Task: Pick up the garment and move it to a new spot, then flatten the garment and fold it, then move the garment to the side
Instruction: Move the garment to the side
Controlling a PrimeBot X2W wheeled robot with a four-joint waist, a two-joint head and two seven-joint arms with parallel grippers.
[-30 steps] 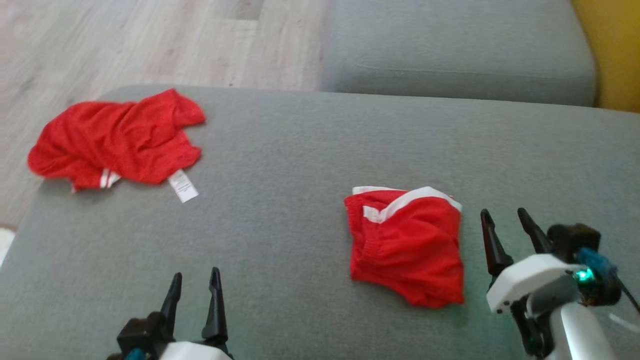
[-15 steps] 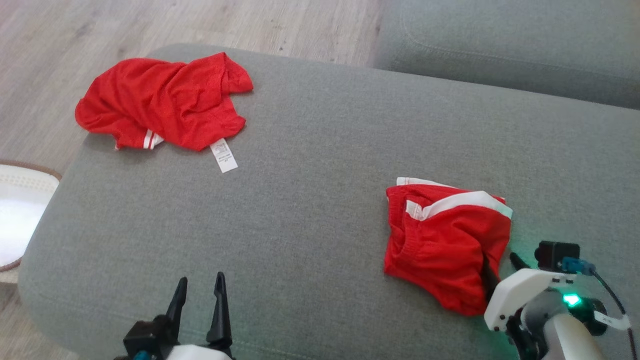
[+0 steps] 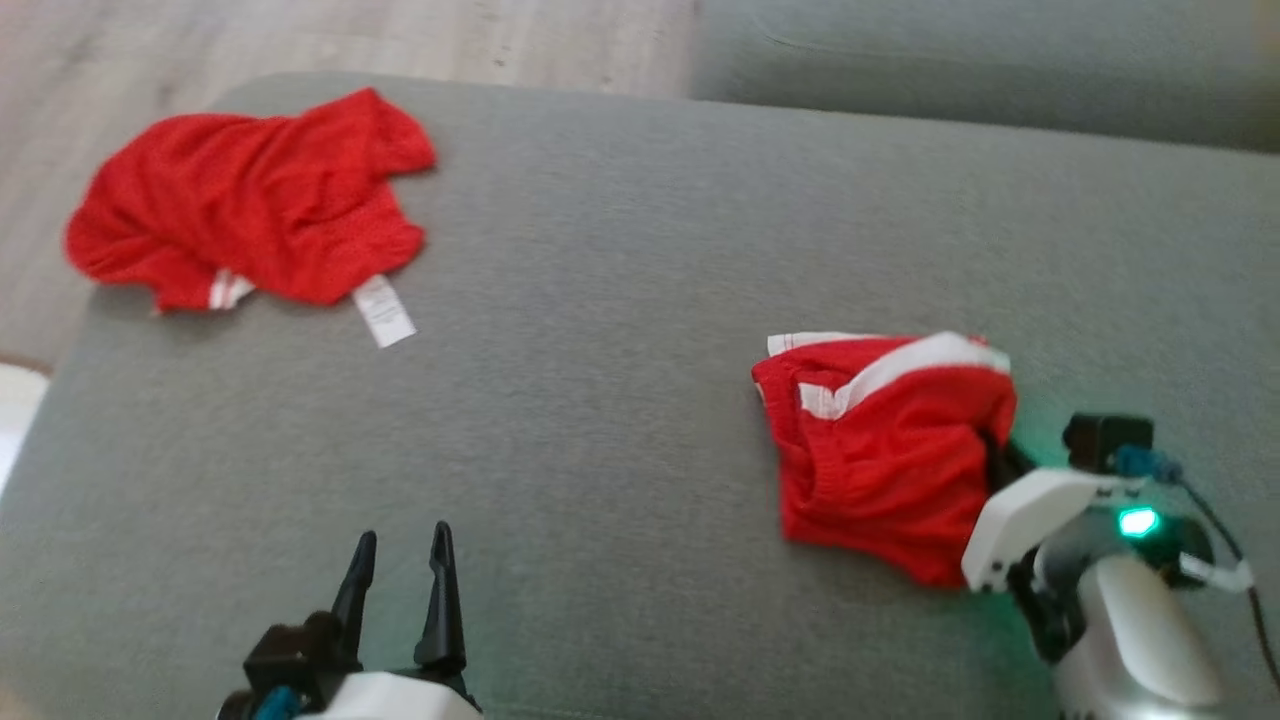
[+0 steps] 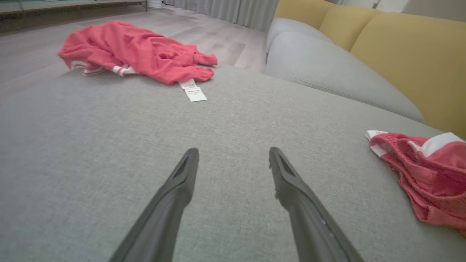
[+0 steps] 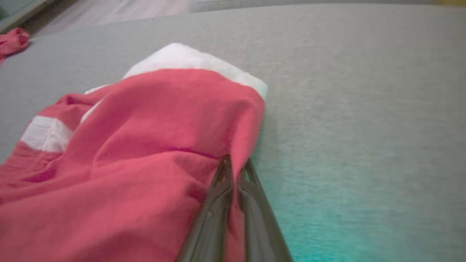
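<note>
The right claw (image 5: 235,163) had advanced from beside the folded red shorts (image 3: 880,450) and clamped their right edge on the grey sofa cushion (image 3: 620,300), evidently for the move aside. The left claw (image 3: 402,537) stood apart.

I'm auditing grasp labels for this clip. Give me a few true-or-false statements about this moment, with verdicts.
The right gripper is shut on the edge of the folded red garment. True.
The left gripper holds the crumpled red garment. False: it stands open over the bare grey cushion, apart from both garments.
A white label sticks out from the crumpled red garment onto the cushion. True.
The folded red garment is plain red all over. False: it has white bands.
</note>
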